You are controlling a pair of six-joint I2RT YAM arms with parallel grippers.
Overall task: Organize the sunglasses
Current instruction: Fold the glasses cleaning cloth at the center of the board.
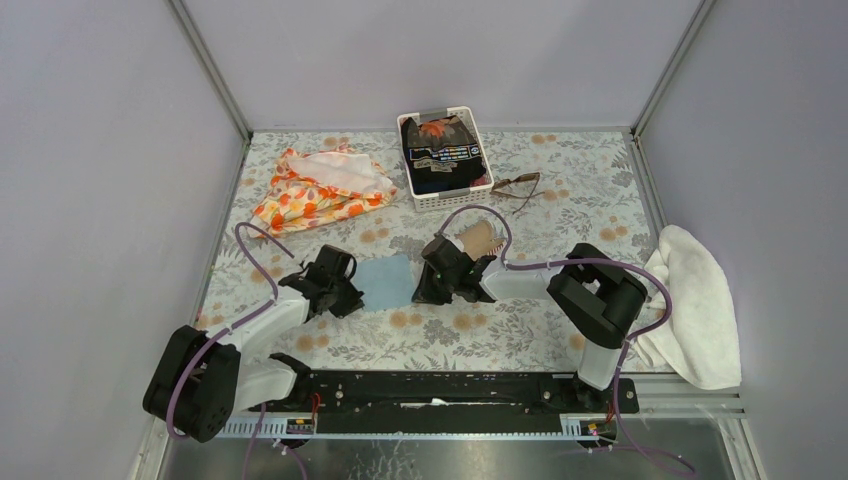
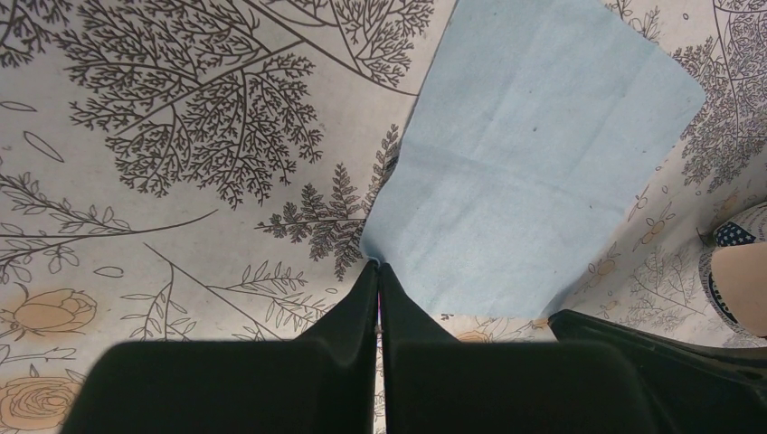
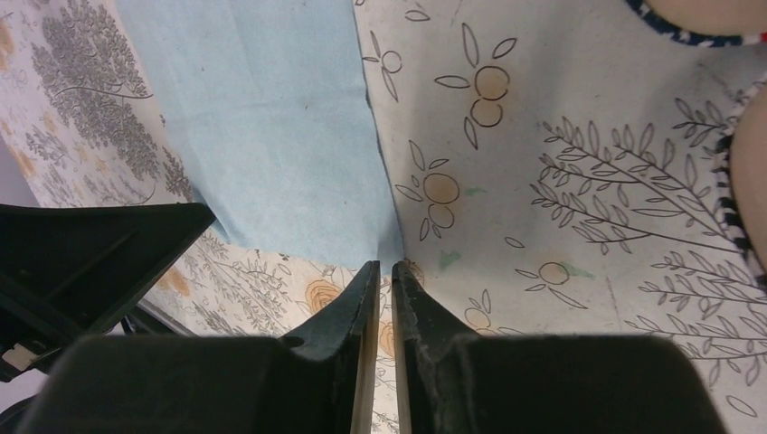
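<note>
Plain pale lilac-grey walls (image 1: 420,50) close in the space at the back and on both sides, meeting at slim aluminium corner posts (image 1: 210,70). The table (image 1: 590,200) between them wears a cream cover (image 2: 181,226) printed with grey ferns, branches and small orange roses, which show up close as fine line drawings. An aluminium rail (image 1: 680,405) runs along the near edge, with a dull metal sheet (image 1: 450,460) below it. The light is soft and even, the shadows faint

A blue cloth (image 1: 385,283), floral fabric (image 1: 320,188), basket (image 1: 455,199) and towel (image 1: 690,310) lie about.
</note>
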